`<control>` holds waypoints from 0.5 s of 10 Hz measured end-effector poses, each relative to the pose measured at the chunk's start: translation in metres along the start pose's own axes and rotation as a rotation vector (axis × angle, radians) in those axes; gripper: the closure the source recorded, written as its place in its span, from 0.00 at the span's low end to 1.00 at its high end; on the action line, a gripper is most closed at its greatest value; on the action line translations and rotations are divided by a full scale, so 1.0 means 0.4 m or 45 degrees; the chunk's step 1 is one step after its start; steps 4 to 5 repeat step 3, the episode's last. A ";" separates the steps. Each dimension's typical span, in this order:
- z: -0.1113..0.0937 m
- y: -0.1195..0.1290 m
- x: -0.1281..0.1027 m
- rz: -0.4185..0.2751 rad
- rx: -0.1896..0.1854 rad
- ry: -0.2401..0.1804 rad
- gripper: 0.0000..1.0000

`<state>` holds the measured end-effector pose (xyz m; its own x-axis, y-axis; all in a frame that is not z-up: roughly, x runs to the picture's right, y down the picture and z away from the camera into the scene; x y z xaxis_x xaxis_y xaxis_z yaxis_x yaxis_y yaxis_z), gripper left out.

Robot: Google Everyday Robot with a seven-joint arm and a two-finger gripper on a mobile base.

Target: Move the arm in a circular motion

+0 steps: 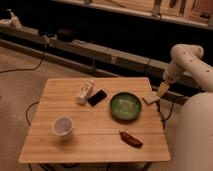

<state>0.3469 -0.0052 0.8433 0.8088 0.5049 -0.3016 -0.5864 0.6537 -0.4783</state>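
The white arm (187,62) comes in from the right, bends at a rounded joint near the top right and slopes down-left to a tan tip. That tip is my gripper (162,90), hanging at the table's far right edge, just above and right of a small tan sponge-like block (150,98). It holds nothing that I can make out.
A wooden table (95,135) carries a green bowl (125,106), a white cup (63,126), a white bottle lying down (85,92), a black phone (97,97) and a dark red-brown packet (131,139). Cables trail on the floor. A dark shelf wall runs behind.
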 end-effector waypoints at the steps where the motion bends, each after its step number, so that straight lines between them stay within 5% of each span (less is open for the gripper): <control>1: 0.015 0.000 -0.058 -0.040 0.000 0.028 0.20; 3: 0.043 0.040 -0.212 -0.178 0.005 0.084 0.20; 5: 0.043 0.040 -0.212 -0.178 0.005 0.084 0.20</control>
